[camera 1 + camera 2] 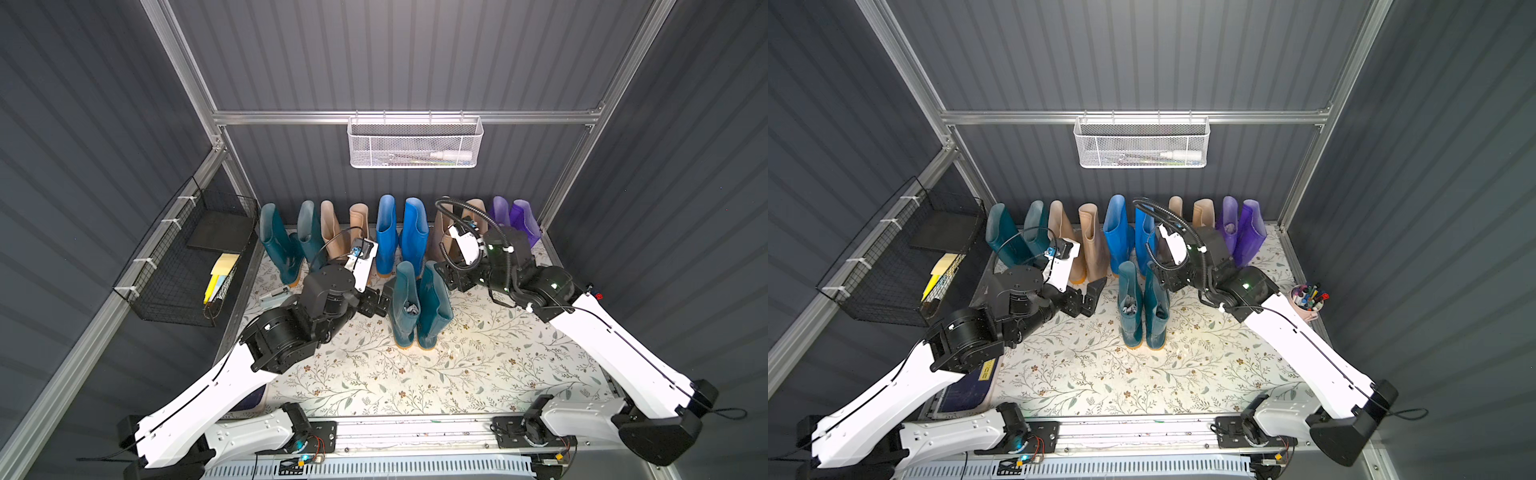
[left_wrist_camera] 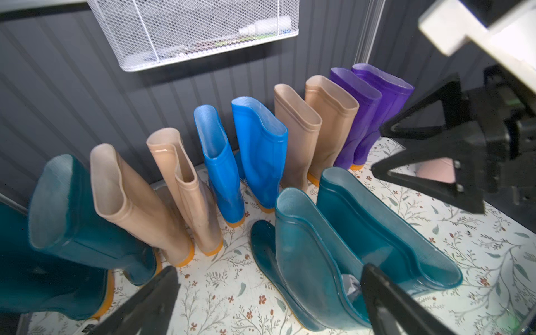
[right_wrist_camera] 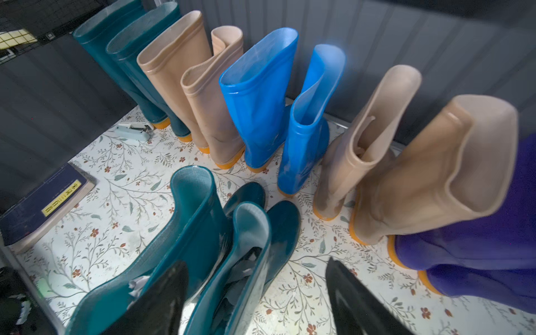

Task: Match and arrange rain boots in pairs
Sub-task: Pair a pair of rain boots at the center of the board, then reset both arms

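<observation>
Rain boots, front teal pair [image 1: 419, 307]: upright, side by side and touching, midway across the floral tabletop [image 1: 415, 382], flanked by left gripper [image 1: 1091, 297] and right gripper [image 2: 377, 151], each spread wide and empty, just beside the shafts. Farther back, along the rear wall, left to right: back teal pair [image 1: 278, 245], beige pair [image 1: 330, 226], blue pair [image 1: 413, 232], second beige pair [image 2: 330, 121], purple pair [image 1: 523, 220], all standing.

Lab booth — aluminium frame [image 1: 291, 117], panelled walls [image 1: 415, 54]

In a top view my right arm [image 1: 498, 266] hides most of one beige pair [image 1: 477, 204], right of centre; I can't make out what the white basket [image 1: 415, 145] holds.
</observation>
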`<action>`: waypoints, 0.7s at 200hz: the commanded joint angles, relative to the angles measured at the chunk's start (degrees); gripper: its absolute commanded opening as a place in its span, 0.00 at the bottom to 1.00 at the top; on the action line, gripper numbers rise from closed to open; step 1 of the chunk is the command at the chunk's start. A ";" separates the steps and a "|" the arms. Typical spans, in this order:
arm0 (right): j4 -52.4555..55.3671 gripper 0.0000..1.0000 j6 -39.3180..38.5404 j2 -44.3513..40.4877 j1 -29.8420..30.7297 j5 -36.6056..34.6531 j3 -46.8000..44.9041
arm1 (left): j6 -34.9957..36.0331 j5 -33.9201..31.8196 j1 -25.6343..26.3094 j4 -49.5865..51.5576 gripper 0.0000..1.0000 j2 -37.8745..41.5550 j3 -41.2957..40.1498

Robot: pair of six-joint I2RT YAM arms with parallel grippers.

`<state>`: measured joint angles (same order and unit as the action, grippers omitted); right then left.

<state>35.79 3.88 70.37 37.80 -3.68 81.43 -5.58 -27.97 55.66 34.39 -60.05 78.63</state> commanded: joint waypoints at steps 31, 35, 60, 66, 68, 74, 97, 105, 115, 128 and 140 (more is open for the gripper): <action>-3.98 0.96 4.17 -7.27 -6.21 3.48 -6.95 | 4.43 -5.48 -2.22 1.83 1.00 -6.49 12.11; -4.02 0.98 4.40 -7.55 -6.72 3.80 -7.41 | 4.72 -5.23 -2.53 1.66 1.00 -6.75 12.58; -4.67 0.99 6.31 -9.89 -10.19 6.07 -9.66 | 6.18 -4.77 -3.81 2.84 1.00 -9.00 17.39; -5.01 0.99 6.48 -10.62 -10.75 6.39 -10.14 | 6.36 -5.10 -4.08 3.54 1.00 -9.69 18.59; -5.20 0.99 6.53 -10.91 -11.04 6.47 -10.34 | 6.44 -5.26 -4.29 3.83 1.00 -9.90 19.13; -5.44 0.99 6.82 -11.73 -11.76 6.64 -10.92 | 6.67 -5.57 -4.78 4.63 1.00 -10.52 20.37; -6.42 0.99 8.69 -14.33 -15.54 6.88 -12.55 | 5.43 -0.18 -11.22 7.93 1.00 -13.49 24.82; -7.10 0.99 9.38 -15.20 -17.41 7.75 -13.31 | 3.83 6.18 -16.55 10.17 1.00 -15.09 27.04; -7.58 0.99 10.69 -16.05 -20.27 9.35 -14.37 | 2.42 13.21 -22.72 12.54 1.00 -17.25 29.32; -8.39 0.99 12.53 -16.95 -24.71 12.07 -15.89 | 2.85 17.71 -28.36 14.17 1.00 -19.76 30.60; -9.47 0.99 13.96 -17.97 -28.64 14.52 -18.16 | 3.30 19.43 -32.79 14.82 1.00 -21.28 30.27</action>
<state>29.26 13.41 53.84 15.33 5.41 66.78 -1.69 -18.81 29.85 43.40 -78.39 107.87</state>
